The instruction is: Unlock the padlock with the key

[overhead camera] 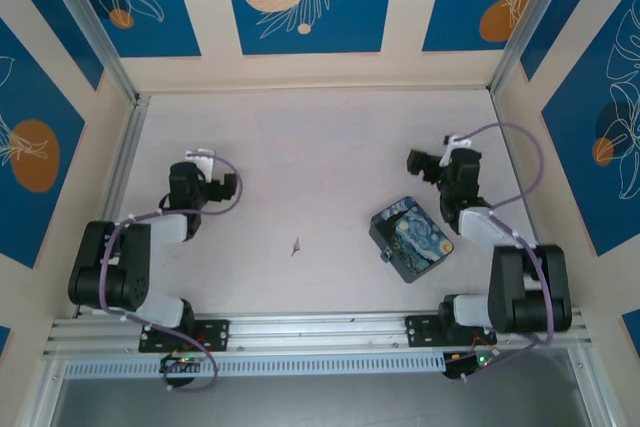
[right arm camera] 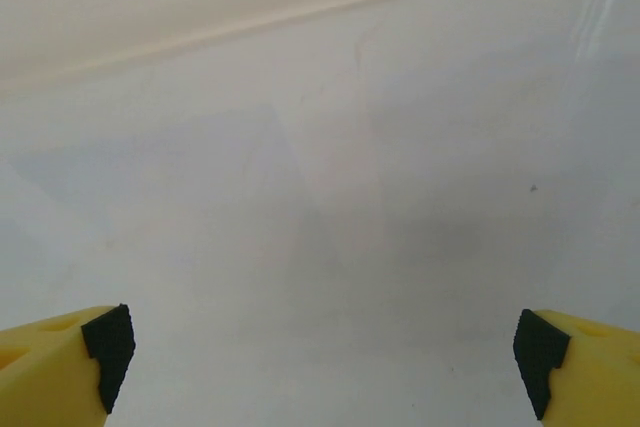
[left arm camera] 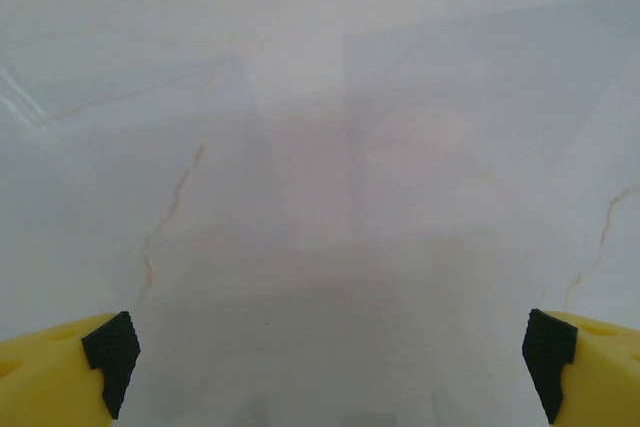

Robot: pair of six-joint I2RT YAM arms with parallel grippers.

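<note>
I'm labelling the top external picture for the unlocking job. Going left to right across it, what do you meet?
In order: left gripper → key → padlock → right gripper. The painted tin spans the padlock and the right gripper, so I leave it out.

A Starry-Night tin (overhead camera: pixel 418 235) (lying askew) rests on the pale table (overhead camera: pixel 300 157), right of centre.

One key (overhead camera: pixel 295 246), one padlock (overhead camera: pixel 385 256), one painted tin (overhead camera: pixel 415 235), and two robot arms (overhead camera: pixel 125 272) (overhead camera: pixel 515 282).
</note>
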